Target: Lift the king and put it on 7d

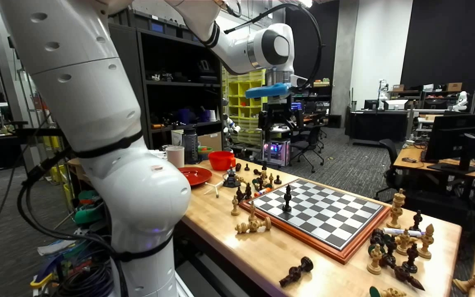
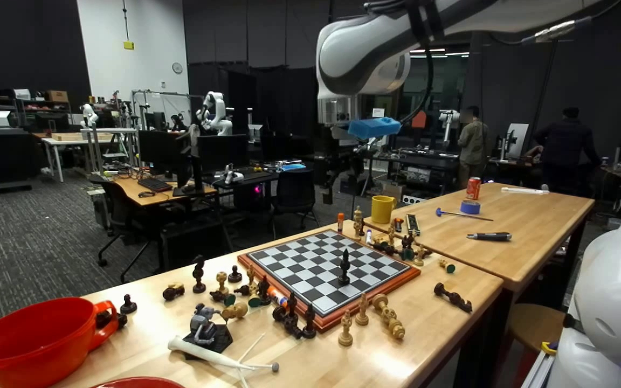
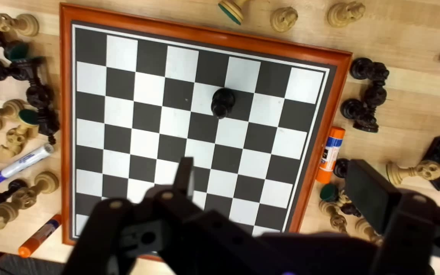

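The king [image 1: 287, 199] is a dark, slender piece standing upright on the black-and-white chessboard [image 1: 336, 214]. It also stands on the board [image 2: 289, 258] in an exterior view [image 2: 345, 268]. In the wrist view the king [image 3: 223, 102] shows from above, its base near the border of a white and a dark square of the board [image 3: 147, 141]. My gripper [image 3: 274, 172] is open and empty, its fingers wide apart. It hangs high above the table, apart from the king, in both exterior views [image 1: 278, 123] [image 2: 328, 180]. Square labels are not visible.
Dark and pale chess pieces [image 1: 254, 225] [image 3: 38, 91] stand and lie around the board. A glue stick [image 3: 330, 154] lies against its frame. A marker [image 3: 21, 164] lies and another glue stick [image 3: 40, 235] stands opposite. A red bowl [image 2: 35, 339] and figurine [image 2: 202, 326] stand beyond.
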Controlling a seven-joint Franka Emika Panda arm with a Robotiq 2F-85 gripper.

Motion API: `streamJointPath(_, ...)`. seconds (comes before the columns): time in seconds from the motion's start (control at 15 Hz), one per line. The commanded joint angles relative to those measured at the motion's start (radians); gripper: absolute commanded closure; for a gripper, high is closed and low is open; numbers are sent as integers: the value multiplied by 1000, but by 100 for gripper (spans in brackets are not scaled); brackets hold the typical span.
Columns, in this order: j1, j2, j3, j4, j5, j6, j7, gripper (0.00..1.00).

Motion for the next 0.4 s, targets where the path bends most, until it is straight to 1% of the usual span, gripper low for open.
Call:
streamJointPath(0.0,8,-88,27,10,0,-79,75,0)
streamJointPath(0.13,9,-105,37,23,4,-103,94,0)
streamJointPath(0.2,6,-75,26,18,-1,-69,63,0)
streamJointPath(0.33,7,-92,34,21,-1,-84,76,0)
